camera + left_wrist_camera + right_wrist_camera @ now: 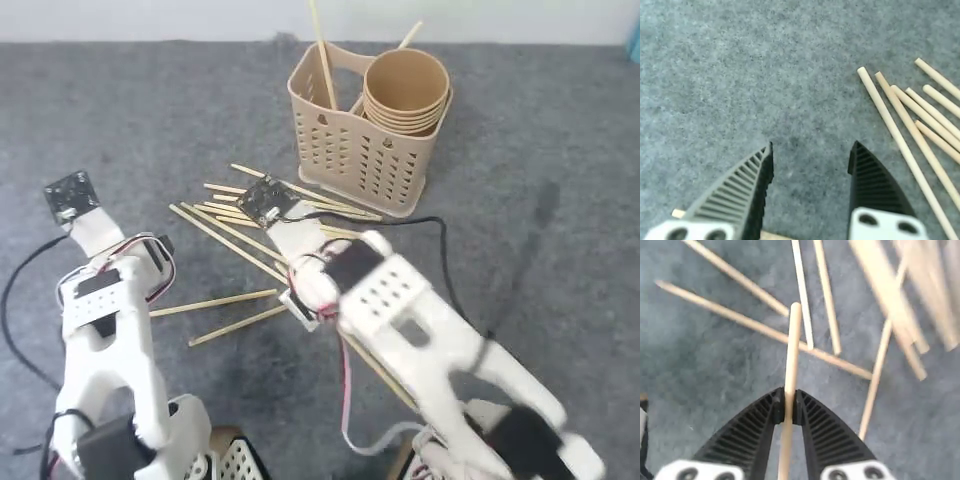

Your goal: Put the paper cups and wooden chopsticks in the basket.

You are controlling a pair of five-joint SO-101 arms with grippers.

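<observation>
The right gripper [788,407] is pressed together on a single wooden chopstick [792,350]. The stick passes between the jaws and projects beyond the fingertips. Beneath it, loose chopsticks [740,318] lie crossed on the grey mat [700,380].

The left gripper [810,162] is spread wide and holds nothing. It hangs over bare mat, with a cluster of chopstick ends [900,139] lying to one side of it.

In the high view, the scattered chopsticks [230,243] lie on the mat between the two arms, just in front of the basket [350,150]. The basket stands upright at the far side of the mat. A stack of paper cups [405,90] sits in one compartment. An upright chopstick [322,55] stands in the adjoining compartment.
</observation>
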